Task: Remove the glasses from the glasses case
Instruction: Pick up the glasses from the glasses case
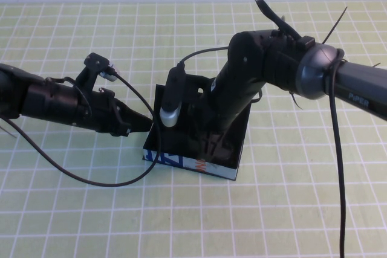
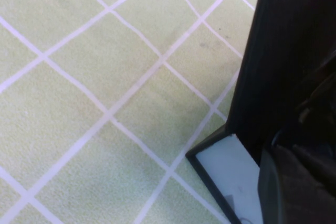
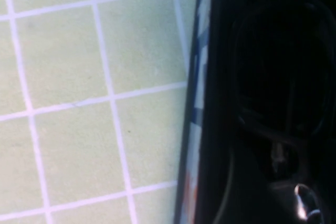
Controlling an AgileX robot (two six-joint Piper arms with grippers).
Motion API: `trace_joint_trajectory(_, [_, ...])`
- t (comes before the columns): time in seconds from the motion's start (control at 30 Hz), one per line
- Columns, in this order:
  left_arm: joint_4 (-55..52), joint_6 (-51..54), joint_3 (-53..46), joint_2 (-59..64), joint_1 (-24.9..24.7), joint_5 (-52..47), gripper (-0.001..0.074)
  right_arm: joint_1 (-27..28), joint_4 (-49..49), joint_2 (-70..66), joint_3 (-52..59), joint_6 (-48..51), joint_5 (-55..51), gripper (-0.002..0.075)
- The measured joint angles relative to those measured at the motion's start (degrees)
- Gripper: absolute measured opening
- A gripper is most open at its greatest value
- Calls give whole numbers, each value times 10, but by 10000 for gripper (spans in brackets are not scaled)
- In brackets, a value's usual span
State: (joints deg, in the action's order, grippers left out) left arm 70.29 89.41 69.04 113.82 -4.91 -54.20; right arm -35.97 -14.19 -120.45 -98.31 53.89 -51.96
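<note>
On the near part of the counter (image 1: 91, 222), a green cloth gridded with white lines, lies bare ground crossed only by a thin black cable. Just beyond it sits the glasses case (image 1: 175, 162), its light blue front with dark blue and orange print facing the camera and its black lid standing open at the back. Inside its black lining the right wrist view shows the glasses (image 3: 273, 129), their thick black frame and dark lenses lying in the case bottom. The right gripper (image 1: 216, 146) reaches down from the right arm into the open case, right over the glasses; its jaws stand wide, near their fullest spread, and whether they touch the frame cannot be told, since the arm hides them from above. To the left, the left gripper (image 1: 142, 125) lies low and level, its tip against the left side of the case at the foot of the lid; whether its jaws are parted or together cannot be told. Farther back the gridded cloth runs on to a pale wall.
</note>
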Motion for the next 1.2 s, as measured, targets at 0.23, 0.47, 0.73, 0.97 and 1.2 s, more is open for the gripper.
trace_joint_trajectory(0.23, [0, 0, 0, 0, 0, 0, -4, 0, 10, -1, 0, 0, 3, 277])
trace_joint_trajectory(0.47, [0, 0, 0, 0, 0, 0, -4, 0, 3, -1, -6, 0, -19, 335])
trace_joint_trajectory(0.73, [0, 0, 0, 0, 0, 0, -4, 0, 2, 3, -27, -8, -31, 350])
trace_joint_trajectory(0.97, [0, 0, 0, 0, 0, 0, -4, 0, 9, -7, -28, -9, -31, 350])
trace_joint_trajectory(1.2, [0, 0, 0, 0, 0, 0, -4, 0, 16, -19, -28, -9, -31, 350])
